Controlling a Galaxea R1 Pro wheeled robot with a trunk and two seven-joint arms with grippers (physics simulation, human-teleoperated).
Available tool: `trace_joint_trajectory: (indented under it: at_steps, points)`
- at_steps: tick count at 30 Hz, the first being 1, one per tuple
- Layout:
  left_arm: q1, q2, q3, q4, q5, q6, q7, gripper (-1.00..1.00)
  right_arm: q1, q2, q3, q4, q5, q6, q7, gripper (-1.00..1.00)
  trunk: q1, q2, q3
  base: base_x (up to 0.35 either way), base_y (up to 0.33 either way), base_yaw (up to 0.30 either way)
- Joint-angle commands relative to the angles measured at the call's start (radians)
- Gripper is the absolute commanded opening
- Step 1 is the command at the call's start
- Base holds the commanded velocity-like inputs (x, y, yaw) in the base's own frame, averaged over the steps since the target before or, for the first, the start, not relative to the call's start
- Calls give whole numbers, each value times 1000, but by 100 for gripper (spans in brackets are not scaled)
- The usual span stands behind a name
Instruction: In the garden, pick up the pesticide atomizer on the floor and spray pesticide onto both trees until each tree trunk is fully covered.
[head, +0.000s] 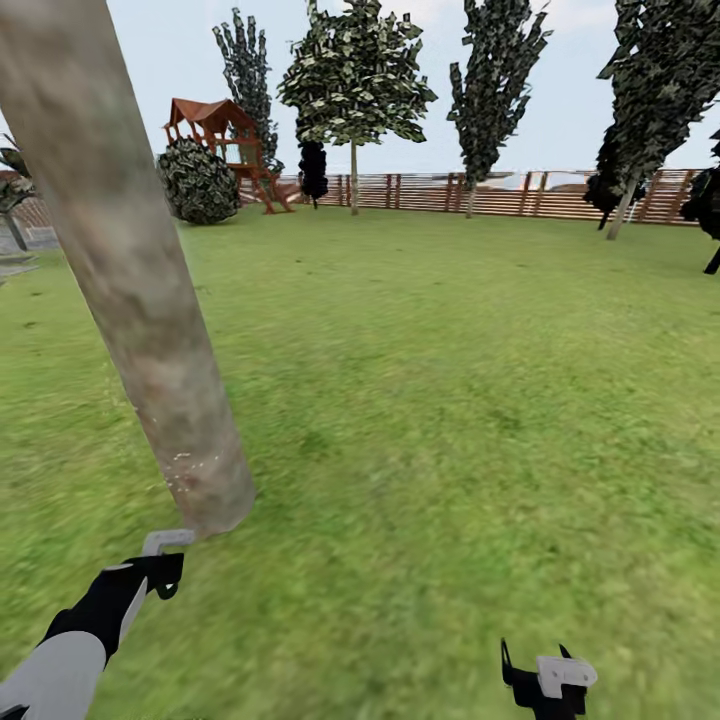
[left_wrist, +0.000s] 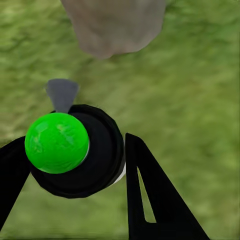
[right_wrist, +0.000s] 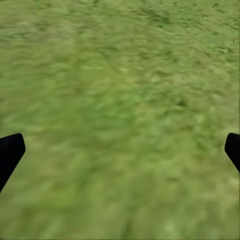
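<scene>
Atomizer (left_wrist: 80, 155), its top dot showing green, sits clenched in the left claw (head: 160, 570), nozzle aimed at the trunk (head: 140, 290) base at 12 o'clock. Right claw (head: 545, 680) hangs released over grass. Risk: spray wets only the base, leaving higher bark bare.

Head high; wrists (close) face grass (right_wrist: 120, 100).

A fenced garden: lawn (head: 450, 400), trees (head: 355, 80), wooden fence (head: 520, 195), play tower (head: 225, 140).
</scene>
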Motion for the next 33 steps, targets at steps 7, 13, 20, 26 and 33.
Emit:
trace_joint_trajectory:
  at_steps: [7,13,20,26,33]
  points:
    - [0,-1,0,2,1,0,0,-100,0,-1,0,0,0,0,0,100,0,0,0,128,-148,239]
    - [-18,-27,-9,-14,1,20,-11,-100,0,-1,-1,0,-1,0,-1,100,0,0,0,4,-3,16]
    - [-40,36,-36,-141,-5,120,-114,-100,0,-3,-1,-1,-1,-1,-1,100,0,0,0,0,0,0]
    - [-42,21,-164,-165,-13,125,-211,-100,0,-4,-1,-2,-1,-2,-1,100,0,0,0,0,0,0]
    - [-127,137,-187,-185,-15,204,-277,-100,0,-6,-1,-2,-1,-2,-1,100,0,0,0,0,0,0]
